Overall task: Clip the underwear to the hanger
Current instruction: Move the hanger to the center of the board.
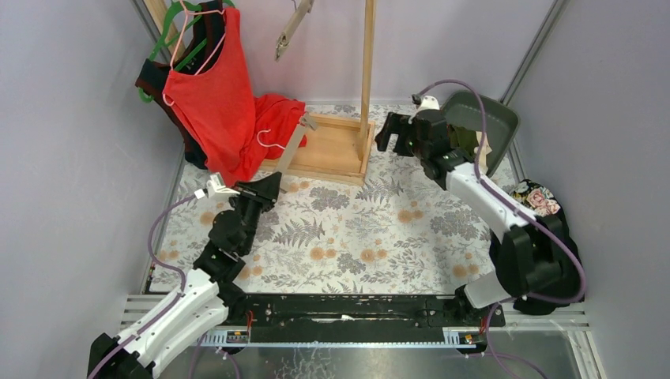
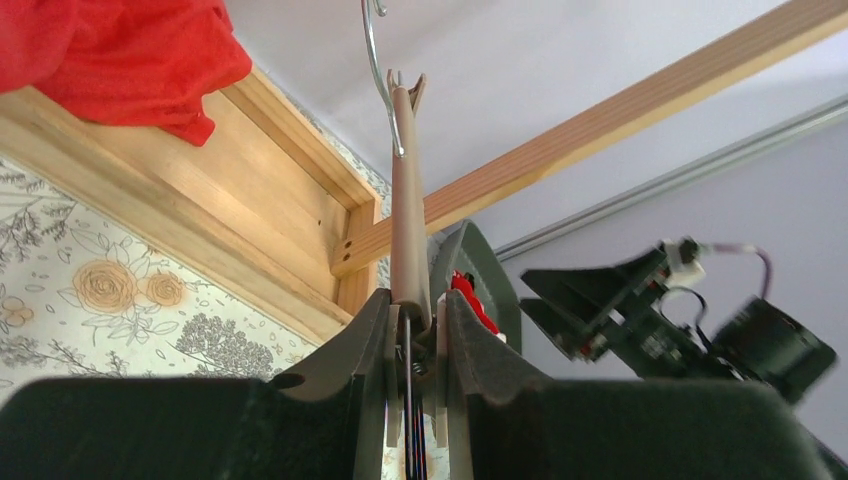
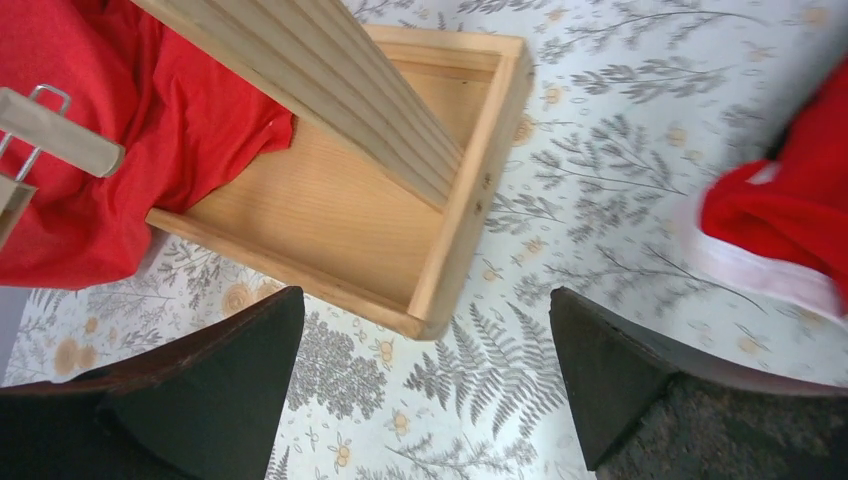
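My left gripper [image 1: 272, 183] is shut on the lower end of a taupe clip hanger [image 1: 292, 146], which slants up over the wooden base. In the left wrist view the hanger bar [image 2: 408, 200] rises from between my fingers [image 2: 420, 320], its wire hook at the top. My right gripper [image 1: 389, 130] hovers open beside the wooden base with nothing between its fingers [image 3: 425, 370]. The red underwear [image 3: 775, 225] with a pale waistband shows at the right edge of the right wrist view. The olive underwear [image 1: 476, 144] with a cream band lies in the green bin, partly hidden by my right arm.
A wooden rack base [image 1: 332, 150] with an upright post [image 1: 367, 71] stands at the back. A red tank top [image 1: 209, 103] hangs at the back left and drapes onto the base. The green bin [image 1: 494, 118] sits back right, a black floral cloth [image 1: 537, 197] to its near side.
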Action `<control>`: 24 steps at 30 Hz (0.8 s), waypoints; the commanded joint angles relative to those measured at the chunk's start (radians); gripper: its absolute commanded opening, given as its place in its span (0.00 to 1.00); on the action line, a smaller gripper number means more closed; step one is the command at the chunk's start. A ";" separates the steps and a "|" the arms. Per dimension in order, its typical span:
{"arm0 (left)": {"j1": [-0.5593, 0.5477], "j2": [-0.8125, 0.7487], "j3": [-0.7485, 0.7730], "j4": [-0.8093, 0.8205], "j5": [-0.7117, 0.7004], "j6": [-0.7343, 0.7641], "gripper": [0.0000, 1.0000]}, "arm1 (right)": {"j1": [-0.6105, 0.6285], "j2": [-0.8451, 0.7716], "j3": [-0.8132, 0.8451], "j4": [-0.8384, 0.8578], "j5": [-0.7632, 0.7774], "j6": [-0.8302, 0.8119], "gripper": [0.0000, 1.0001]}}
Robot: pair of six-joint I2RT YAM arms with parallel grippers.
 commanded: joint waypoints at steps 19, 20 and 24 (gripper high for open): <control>-0.547 0.623 -0.125 1.246 -0.879 -0.055 0.00 | -0.143 -0.262 -0.140 -0.237 0.345 -0.130 0.99; -0.556 0.646 -0.117 1.245 -0.906 -0.077 0.00 | -0.160 -0.243 -0.125 -0.247 0.333 -0.130 0.98; -0.586 0.711 -0.091 1.248 -0.976 -0.130 0.00 | -0.206 -0.159 -0.090 -0.227 0.323 -0.145 0.93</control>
